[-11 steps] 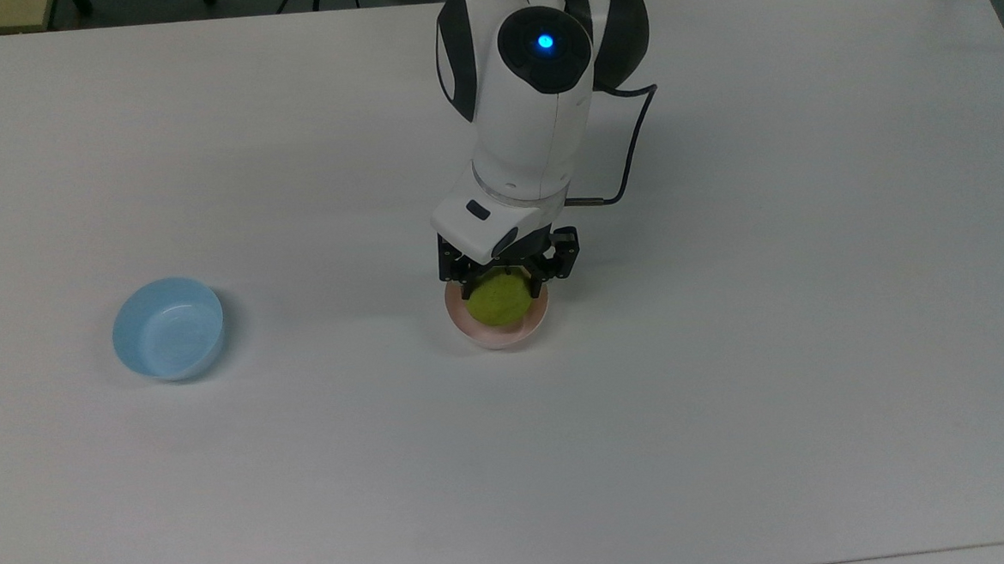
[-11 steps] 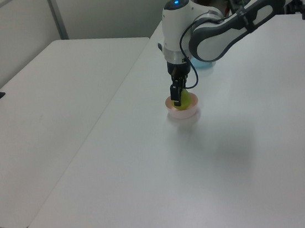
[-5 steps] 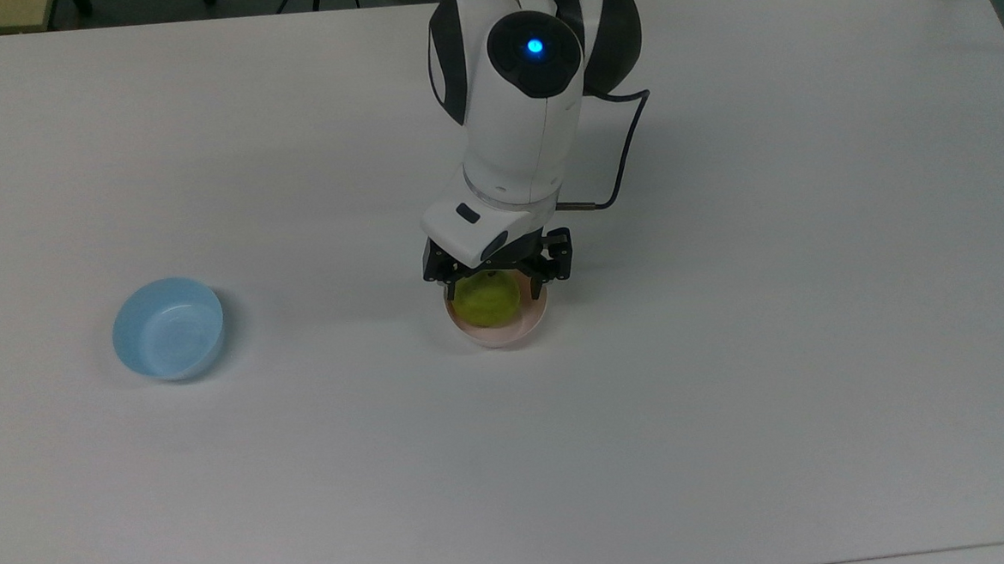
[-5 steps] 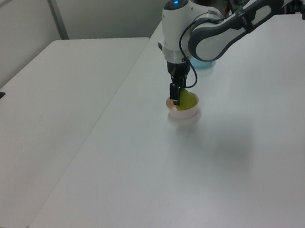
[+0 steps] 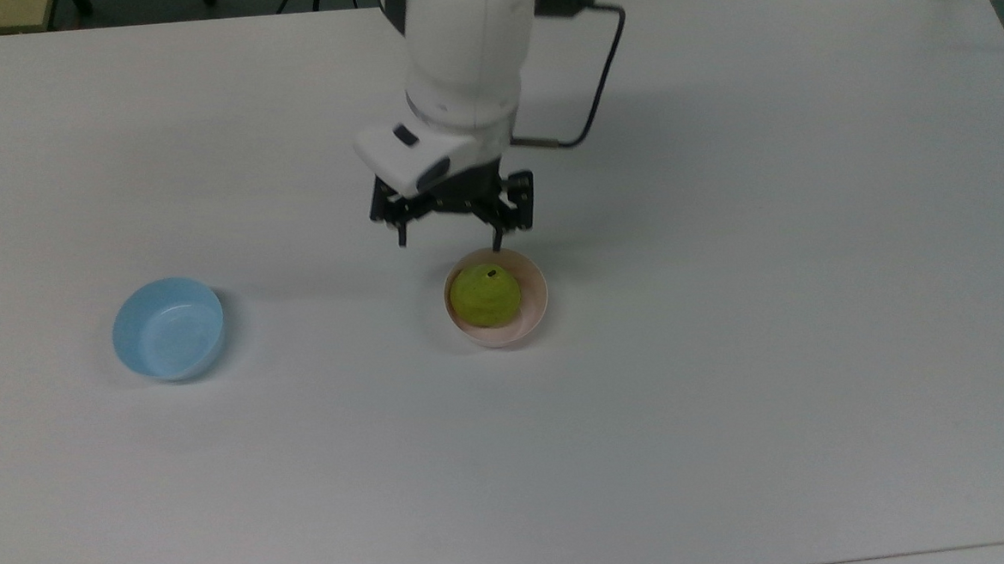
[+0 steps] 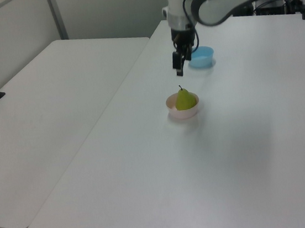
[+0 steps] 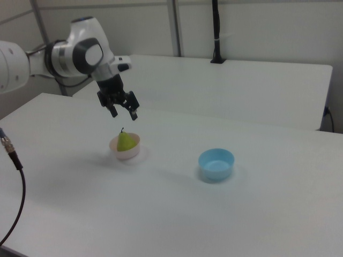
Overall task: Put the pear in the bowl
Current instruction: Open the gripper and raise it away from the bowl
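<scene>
The yellow-green pear [image 5: 485, 295] [image 6: 184, 99] [image 7: 125, 141] stands upright inside the pale pink bowl [image 5: 536, 300] [image 6: 182, 113] [image 7: 126, 155] near the middle of the white table. My gripper [image 5: 449, 239] [image 6: 179, 69] [image 7: 124, 113] hangs open and empty in the air above the bowl, clear of the pear's stem. In the top view it sits just above and a little left of the bowl.
A light blue bowl [image 5: 168, 328] [image 6: 201, 57] [image 7: 216, 164] stands empty on the table, far toward the top view's left. A second white table [image 6: 40, 105] adjoins on the left view's left. A black post [image 7: 215, 32] rises at the back in the right view.
The gripper has let go of the pear, opened, and risen away from the bowl. The pear now rests in the pink bowl on its own.
</scene>
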{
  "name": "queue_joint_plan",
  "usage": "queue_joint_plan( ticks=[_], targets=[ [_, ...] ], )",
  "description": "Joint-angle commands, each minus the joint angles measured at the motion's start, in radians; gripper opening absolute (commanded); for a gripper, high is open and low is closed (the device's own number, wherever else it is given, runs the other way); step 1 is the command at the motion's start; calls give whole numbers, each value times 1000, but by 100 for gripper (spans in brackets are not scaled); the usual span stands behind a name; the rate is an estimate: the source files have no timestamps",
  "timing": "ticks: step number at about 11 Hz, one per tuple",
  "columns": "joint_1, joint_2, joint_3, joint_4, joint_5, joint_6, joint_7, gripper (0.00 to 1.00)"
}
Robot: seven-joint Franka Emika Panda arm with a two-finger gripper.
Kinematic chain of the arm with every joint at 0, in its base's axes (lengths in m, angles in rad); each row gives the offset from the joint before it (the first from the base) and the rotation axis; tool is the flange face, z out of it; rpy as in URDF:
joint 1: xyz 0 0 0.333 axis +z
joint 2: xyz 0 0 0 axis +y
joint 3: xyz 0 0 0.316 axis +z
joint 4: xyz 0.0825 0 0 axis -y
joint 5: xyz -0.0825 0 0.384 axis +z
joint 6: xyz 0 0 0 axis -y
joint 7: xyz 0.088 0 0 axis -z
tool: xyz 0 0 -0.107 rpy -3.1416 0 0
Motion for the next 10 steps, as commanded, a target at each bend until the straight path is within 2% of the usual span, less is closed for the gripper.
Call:
queue_joint_plan(
  ticks=[1,4,7,10],
  targets=[
    [-10,-142,-5,-36,-3,-172,-18,100],
    [-53,-237,-5,-44,7,-280,-21,100],
    [-127,-277,4,-42,107,-329,-117,100],
    [-123,-280,3,-41,109,-331,-114,100]
  ],
)
